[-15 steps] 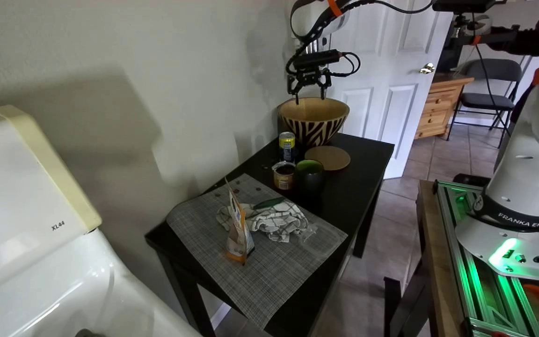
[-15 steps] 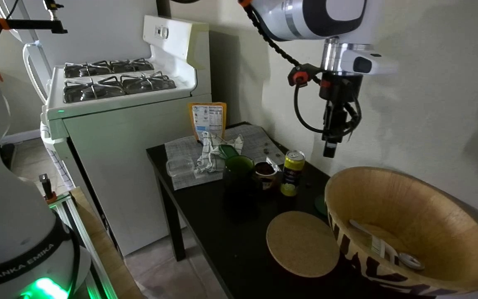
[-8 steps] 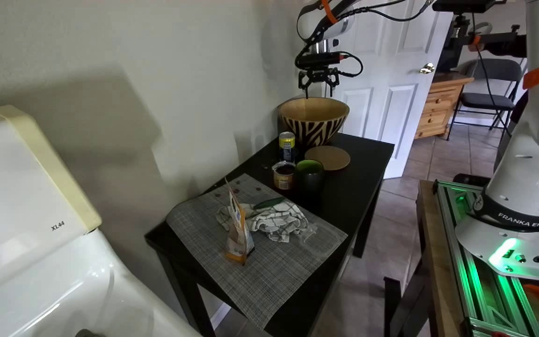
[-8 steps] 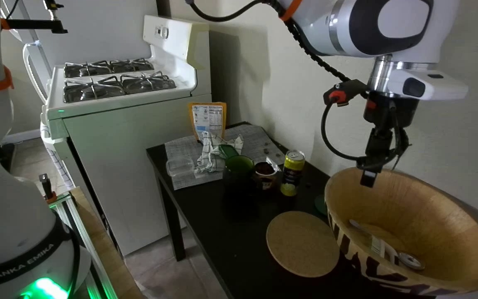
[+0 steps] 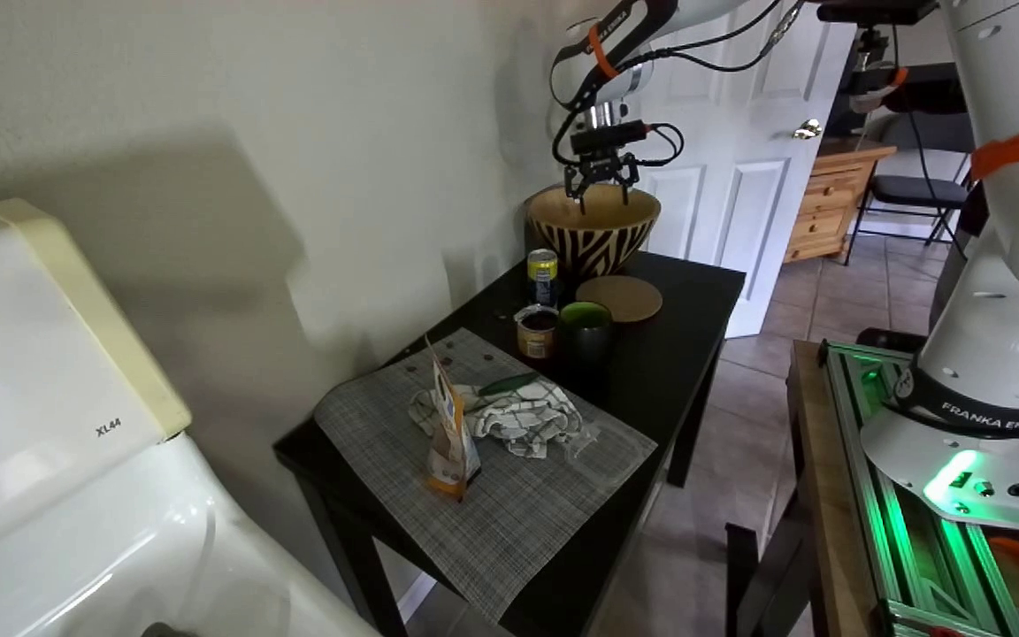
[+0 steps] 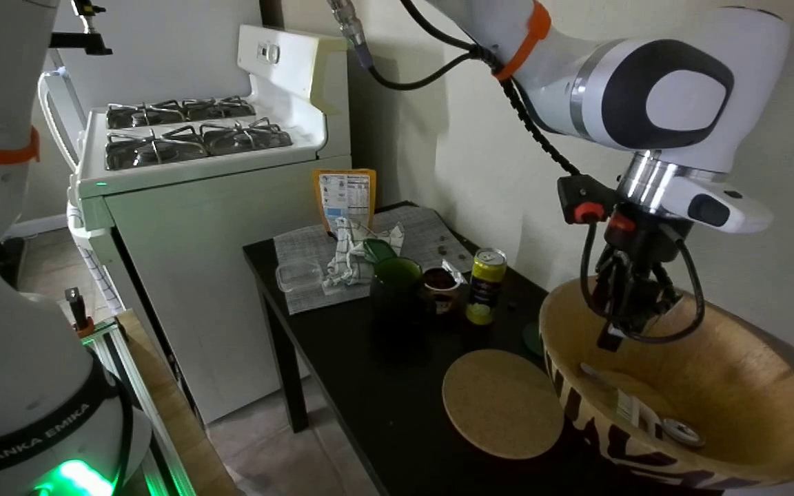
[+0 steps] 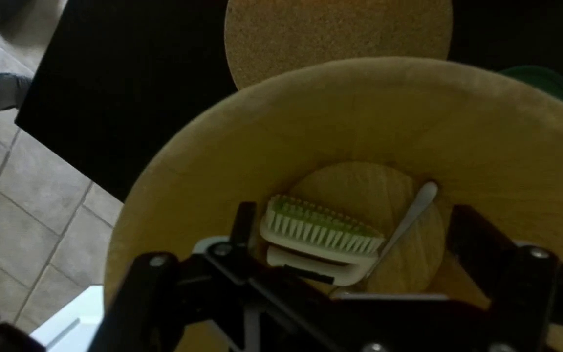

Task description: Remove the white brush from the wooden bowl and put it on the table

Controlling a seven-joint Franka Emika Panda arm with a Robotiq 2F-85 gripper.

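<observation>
The oblong white brush (image 7: 323, 237), green-and-white bristled, lies in the bottom of the deep round tan wooden bowl (image 5: 598, 248) with dark stripes outside, next to a slim pale-grey utensil handle (image 7: 408, 215). The bowl stands at the wall-side corner of the flat black tabletop (image 6: 397, 393), by the edge nearer the white panelled door (image 5: 757, 203); a round tan cork disc (image 6: 502, 404) lies just beside it, and a grey woven placemat (image 5: 518, 509) covers most of the opposite end. The black robot gripper (image 5: 604, 203) hangs over the bowl, its fingers (image 7: 243, 225) wide apart, the brush showing between them in the wrist view; whether their tips reach below the rim I cannot tell
</observation>
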